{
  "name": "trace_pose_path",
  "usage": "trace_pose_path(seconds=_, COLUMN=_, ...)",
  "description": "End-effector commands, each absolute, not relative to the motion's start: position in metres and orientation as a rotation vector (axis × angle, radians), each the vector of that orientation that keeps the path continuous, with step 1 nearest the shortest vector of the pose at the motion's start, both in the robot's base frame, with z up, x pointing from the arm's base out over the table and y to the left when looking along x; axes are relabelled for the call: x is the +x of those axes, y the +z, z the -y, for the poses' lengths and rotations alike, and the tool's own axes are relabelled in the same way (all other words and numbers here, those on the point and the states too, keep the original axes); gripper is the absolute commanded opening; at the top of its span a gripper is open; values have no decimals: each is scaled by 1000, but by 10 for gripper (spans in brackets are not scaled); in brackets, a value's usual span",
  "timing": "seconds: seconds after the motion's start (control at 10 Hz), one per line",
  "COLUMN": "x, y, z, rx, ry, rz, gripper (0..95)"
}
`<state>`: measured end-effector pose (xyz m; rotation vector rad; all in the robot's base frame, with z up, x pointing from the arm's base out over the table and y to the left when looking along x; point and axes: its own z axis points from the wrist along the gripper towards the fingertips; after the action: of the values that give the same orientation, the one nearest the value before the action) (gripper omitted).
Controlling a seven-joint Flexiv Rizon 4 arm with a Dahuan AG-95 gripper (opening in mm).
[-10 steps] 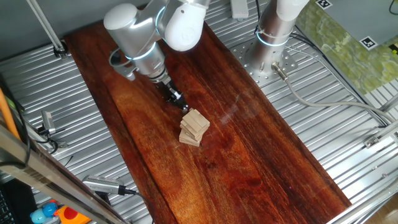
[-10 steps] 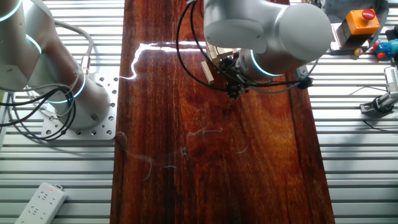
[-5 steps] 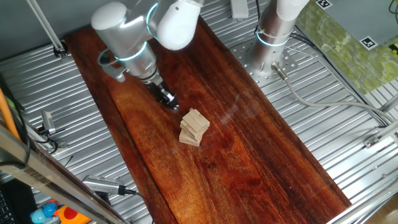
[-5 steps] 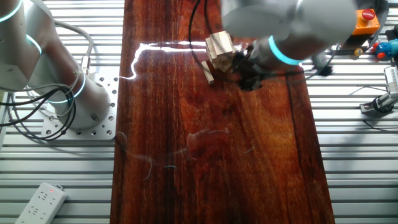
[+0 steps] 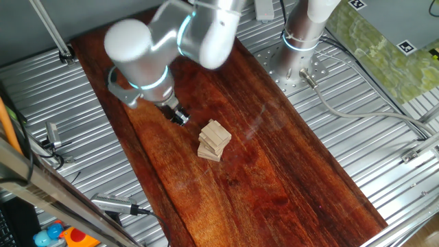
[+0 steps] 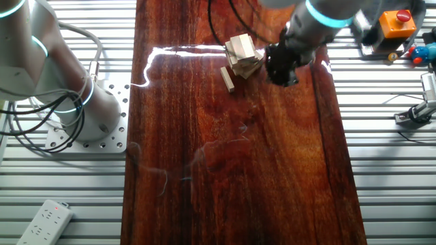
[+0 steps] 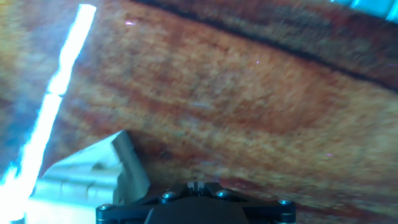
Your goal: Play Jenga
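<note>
The small stack of pale tan wooden Jenga blocks [image 5: 214,140] sits mid-board on the dark red wooden tabletop [image 5: 288,171], 1 loose block [image 6: 227,78] beside it; the black two-finger gripper [image 5: 178,116] hovers just beside the stack, whether spread or closed I cannot tell

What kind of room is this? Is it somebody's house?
Probably not a house; it looks like a robot lab or workshop. A big silver robot arm stands over a dark wooden board laid on ribbed metal benching, beside a small Jenga stack, with cables and a red stop button nearby.
</note>
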<state>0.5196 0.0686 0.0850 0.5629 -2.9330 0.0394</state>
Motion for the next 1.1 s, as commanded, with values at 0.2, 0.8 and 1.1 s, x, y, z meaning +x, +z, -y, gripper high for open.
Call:
trace_pose_path(seconds=0.2, x=538, y=75, z=-63, rx=605, ry=73, rz=2970, gripper=0)
trace_pose_path(seconds=0.8, x=541, y=63, z=-62, rx=692, ry=39, rz=2943, gripper=0)
trace_pose_path(seconds=1.1, x=541, y=63, z=-62, rx=697, ry=39, rz=2941, gripper=0)
